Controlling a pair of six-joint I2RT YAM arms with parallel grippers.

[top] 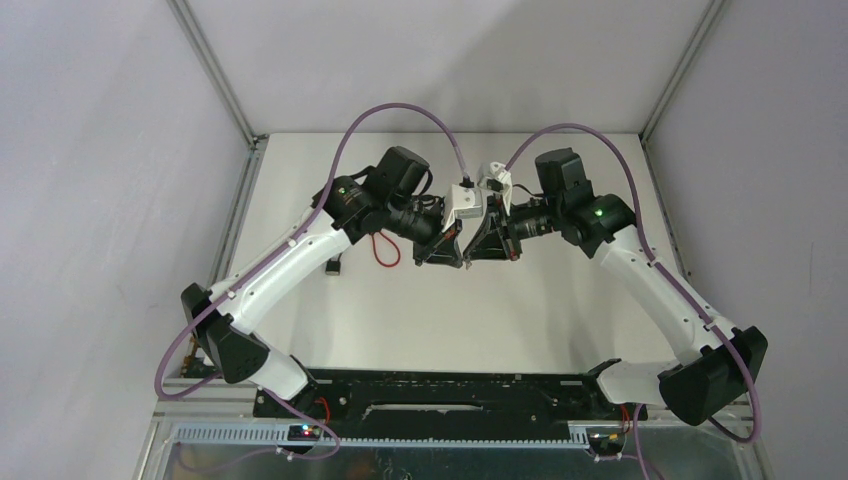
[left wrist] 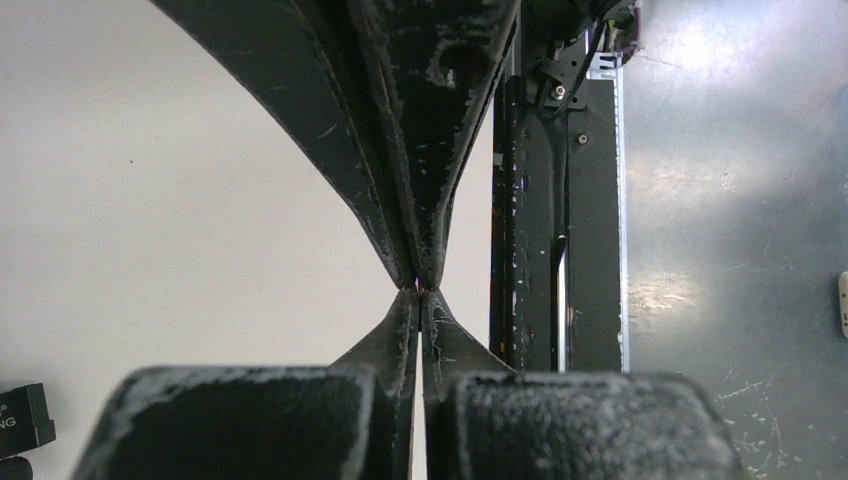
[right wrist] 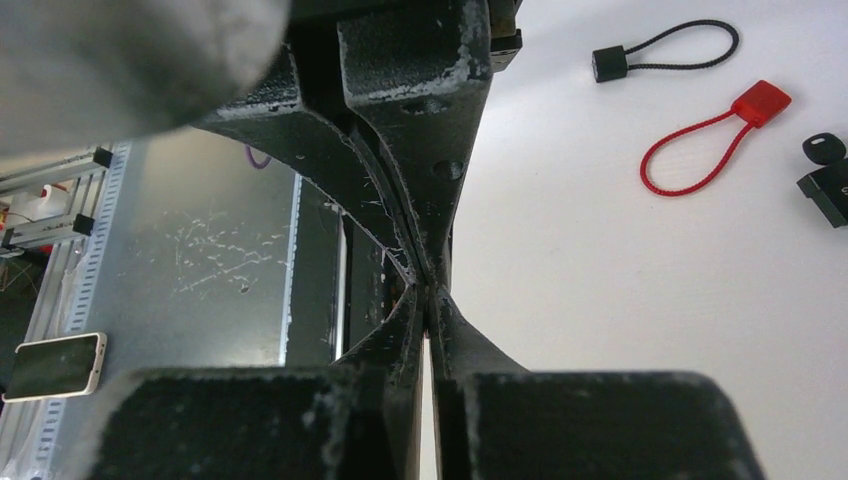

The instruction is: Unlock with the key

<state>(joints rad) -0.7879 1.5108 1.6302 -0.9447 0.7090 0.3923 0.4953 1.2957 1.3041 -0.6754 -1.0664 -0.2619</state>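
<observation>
The left claw (left wrist: 420,300) and right claw (right wrist: 430,295) are pressed together, tip to tip, a small key held between them; the left claw must let go of it next

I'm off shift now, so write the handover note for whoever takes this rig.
Left gripper: jaws shut on the small key, about to let go. Right gripper: shut on the key too, taking it over; the two meet tip to tip over the table.
Red cable lock, black cable lock and a small round black thing beside a black block lie on the table, untouched.
Done: key picked up, being handed to the right gripper. Left: finish handing over the key, unlock.
</observation>
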